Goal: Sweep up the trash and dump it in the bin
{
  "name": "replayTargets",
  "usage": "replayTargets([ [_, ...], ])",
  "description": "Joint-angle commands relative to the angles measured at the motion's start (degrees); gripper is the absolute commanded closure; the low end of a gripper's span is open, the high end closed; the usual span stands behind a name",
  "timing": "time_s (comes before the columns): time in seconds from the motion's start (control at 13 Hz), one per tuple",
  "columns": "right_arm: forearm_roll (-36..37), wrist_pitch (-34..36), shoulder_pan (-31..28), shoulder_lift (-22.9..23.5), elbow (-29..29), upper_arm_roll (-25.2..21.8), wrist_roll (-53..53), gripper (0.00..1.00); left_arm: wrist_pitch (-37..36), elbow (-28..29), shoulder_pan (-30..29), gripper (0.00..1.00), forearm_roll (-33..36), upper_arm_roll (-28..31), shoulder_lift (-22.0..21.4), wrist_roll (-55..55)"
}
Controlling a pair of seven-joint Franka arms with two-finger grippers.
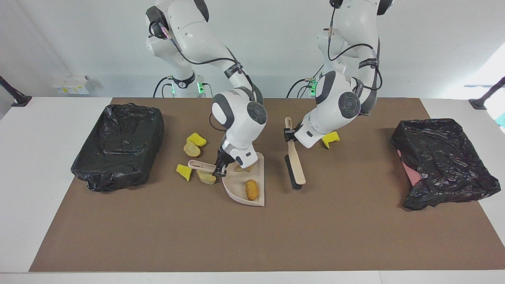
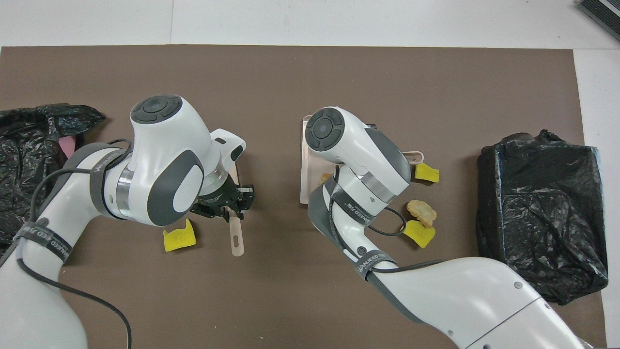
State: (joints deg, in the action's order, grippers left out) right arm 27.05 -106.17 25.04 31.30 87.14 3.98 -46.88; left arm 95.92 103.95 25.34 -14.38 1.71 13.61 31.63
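So the right hand (image 1: 219, 169) is clamped tight on the stubby handle of the beige dustpan (image 1: 245, 185), which sits flat on the brown mat in the middle of the table (image 1: 47, 165), and the left hand (image 1: 289, 135) is pinched shut on the thin handle of the brush (image 1: 295, 167), hanging just off the pan's open edge toward the left arm's end. One orange-brown lump (image 1: 251, 189) sits in the pan, and a tan bit is tucked farther in under the right hand. The rest of the trash is loose: a yellow wedge (image 1: 184, 172) and a tan lump (image 1: 206, 177) right by the pan handle, a yellow wedge (image 1: 196, 139) with a tan lump (image 1: 191, 148) touching it nearer the robots, and one more yellow wedge (image 1: 330, 138) under the left arm. If I were doing this I'd keep the pan lip pressed down so nothing slides under, drop the bristles to the mat outside that lone wedge and drag it low and slow into the pan mouth. The wedges look spongy and light, so probably bouncy; the lumps look crusty and roundish, so they may roll. Both bins (image 1: 118, 146) are lined with crinkly black plastic, one at each end of the table.
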Motion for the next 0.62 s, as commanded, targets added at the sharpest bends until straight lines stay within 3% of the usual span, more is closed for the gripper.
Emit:
replayTargets([
  [0.0,-0.86,-2.63,-1.40,0.17,0.66,0.50,-1.98,1.00,-6.78,3.44,-1.61,1.00,2.68,0.48,-3.67,12.19],
  [0.23,-0.86,-3.07,-1.49,0.17,0.66,0.50,-3.13,1.00,-7.24,12.47,0.23,1.00,6.72,0.40,-9.20,32.73],
  [0.54,-0.86,-3.16,-1.49,0.17,0.93,0.50,-3.13,1.00,-7.33,27.31,0.94,1.00,9.45,0.22,-18.42,34.56],
])
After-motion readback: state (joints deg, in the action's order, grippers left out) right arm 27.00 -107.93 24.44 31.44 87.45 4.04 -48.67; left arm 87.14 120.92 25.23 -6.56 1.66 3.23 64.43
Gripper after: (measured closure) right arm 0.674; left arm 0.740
